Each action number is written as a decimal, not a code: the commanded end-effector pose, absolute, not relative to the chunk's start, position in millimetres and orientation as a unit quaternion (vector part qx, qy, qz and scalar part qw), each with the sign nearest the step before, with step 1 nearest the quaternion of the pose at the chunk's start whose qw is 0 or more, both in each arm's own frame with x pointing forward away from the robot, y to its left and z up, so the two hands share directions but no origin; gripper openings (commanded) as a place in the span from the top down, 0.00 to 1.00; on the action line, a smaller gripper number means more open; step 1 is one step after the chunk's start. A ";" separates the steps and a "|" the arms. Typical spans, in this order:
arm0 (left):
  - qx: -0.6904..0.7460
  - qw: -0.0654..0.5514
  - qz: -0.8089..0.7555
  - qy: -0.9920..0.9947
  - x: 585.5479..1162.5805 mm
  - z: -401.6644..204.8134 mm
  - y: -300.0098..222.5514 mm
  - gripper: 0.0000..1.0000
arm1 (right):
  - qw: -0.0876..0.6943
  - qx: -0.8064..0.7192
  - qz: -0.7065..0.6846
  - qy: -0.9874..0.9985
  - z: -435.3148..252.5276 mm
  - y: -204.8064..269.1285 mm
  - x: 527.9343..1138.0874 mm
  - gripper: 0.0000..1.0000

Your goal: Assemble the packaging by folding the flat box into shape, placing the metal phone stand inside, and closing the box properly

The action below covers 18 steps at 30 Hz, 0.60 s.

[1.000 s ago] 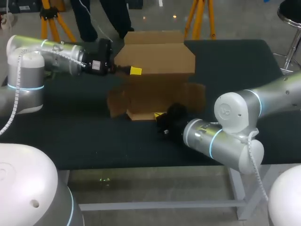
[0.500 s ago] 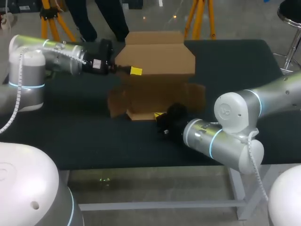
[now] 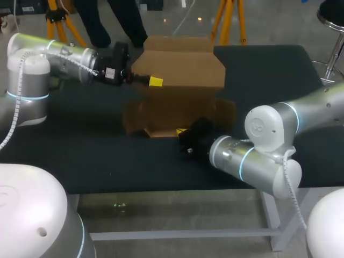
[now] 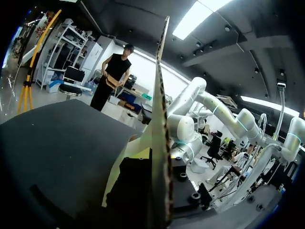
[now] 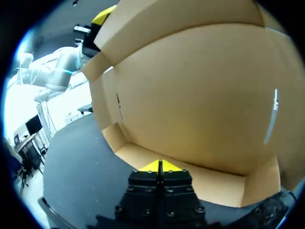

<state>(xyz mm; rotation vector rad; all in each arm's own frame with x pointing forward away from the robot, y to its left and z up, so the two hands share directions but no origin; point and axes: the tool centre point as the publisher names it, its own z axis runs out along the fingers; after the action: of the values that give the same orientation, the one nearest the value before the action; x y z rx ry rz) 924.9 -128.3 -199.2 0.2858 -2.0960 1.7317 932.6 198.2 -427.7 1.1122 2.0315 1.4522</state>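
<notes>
Two arms attend one cardboard box (image 3: pixel 183 70) on the dark surface (image 3: pixel 80 156).

Nearest, the right arm (image 3: pixel 269 142) enters from the right and lies low across the surface toward the box's near side. Right jaws: closed, with the yellow tips (image 5: pixel 151 167) pressed together and nothing seen between them. They sit at the near floor flap (image 3: pixel 161 130) of the box. Whether they touch it cannot be told.

The box stands near the middle of the surface, partly formed and open toward the near side. In the right wrist view its inner back wall (image 5: pixel 200 95) rises ahead of the tips. A short side flap (image 3: pixel 134 118) splays out on one side and another (image 3: pixel 226 110) on the other.

Beyond that, a large upright panel (image 3: pixel 180 67) rises from the back of the box, with a top flap (image 3: pixel 177 43) bent away at its far edge.

Farthest, the left arm (image 3: pixel 59 54) enters from the left at panel height. Left jaws: closed on the panel's left edge. One yellow tip (image 3: pixel 156 81) lies on its near face, and in the left wrist view the cardboard runs edge-on (image 4: pixel 159 143) straight into the jaws.
</notes>
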 end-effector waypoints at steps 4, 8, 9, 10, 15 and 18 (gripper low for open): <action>0.073 0.159 0.630 -0.756 913.5 -195.7 -126.2 1.00 | 0.205 0.399 0.521 0.726 -433.3 199.3 932.5 1.00; 0.073 0.159 0.630 -0.756 913.5 -195.7 -126.2 1.00 | 0.205 0.399 0.521 0.726 -433.3 199.3 932.5 1.00; 0.073 0.159 0.630 -0.756 913.5 -195.7 -126.2 1.00 | 0.205 0.399 0.521 0.726 -433.3 199.3 932.5 1.00; 0.073 0.159 0.630 -0.756 913.5 -195.7 -126.2 1.00 | 0.205 0.399 0.521 0.726 -433.3 199.3 932.5 1.00; 0.073 0.159 0.630 -0.756 913.5 -195.7 -126.2 1.00 | 0.205 0.399 0.521 0.726 -433.3 199.3 932.5 1.00; 0.073 0.159 0.630 -0.756 913.5 -195.7 -126.2 1.00 | 0.205 0.399 0.521 0.726 -433.3 199.3 932.5 1.00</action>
<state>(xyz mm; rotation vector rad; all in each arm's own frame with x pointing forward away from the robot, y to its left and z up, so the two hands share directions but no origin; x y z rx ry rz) 913.7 -127.3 -195.3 0.2120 -2.1625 1.8037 932.4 198.1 -427.3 1.1120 2.0317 1.4524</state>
